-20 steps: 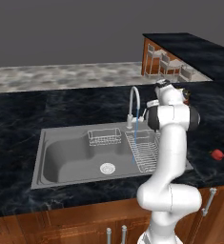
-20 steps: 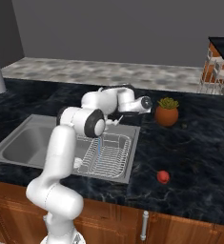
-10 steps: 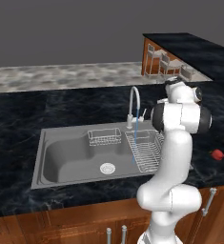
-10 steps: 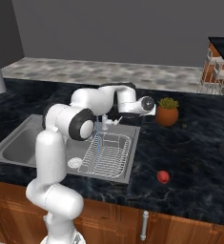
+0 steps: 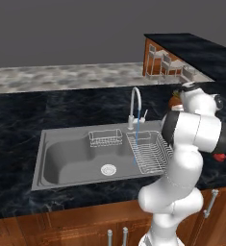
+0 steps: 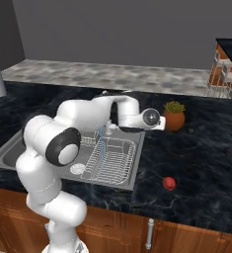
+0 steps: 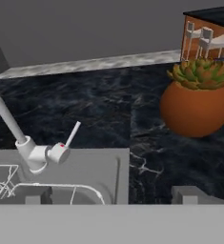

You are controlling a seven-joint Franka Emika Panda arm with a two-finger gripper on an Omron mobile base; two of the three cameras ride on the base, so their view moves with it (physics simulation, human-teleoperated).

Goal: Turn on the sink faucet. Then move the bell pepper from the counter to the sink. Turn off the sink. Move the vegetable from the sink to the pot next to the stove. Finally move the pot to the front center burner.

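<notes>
Blue water runs from the curved white faucet (image 5: 135,103) into the grey steel sink (image 5: 69,161); the hand (image 6: 159,121) hovers nearby, grip indiscernible.

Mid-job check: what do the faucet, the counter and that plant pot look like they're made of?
Faucet: looks like brushed metal, pale grey with a soft sheen. Counter: polished dark stone, probably marble or granite, black with white veining. Plant pot: likely terracotta, matte orange-brown; being rendered, that stays a guess.
</notes>
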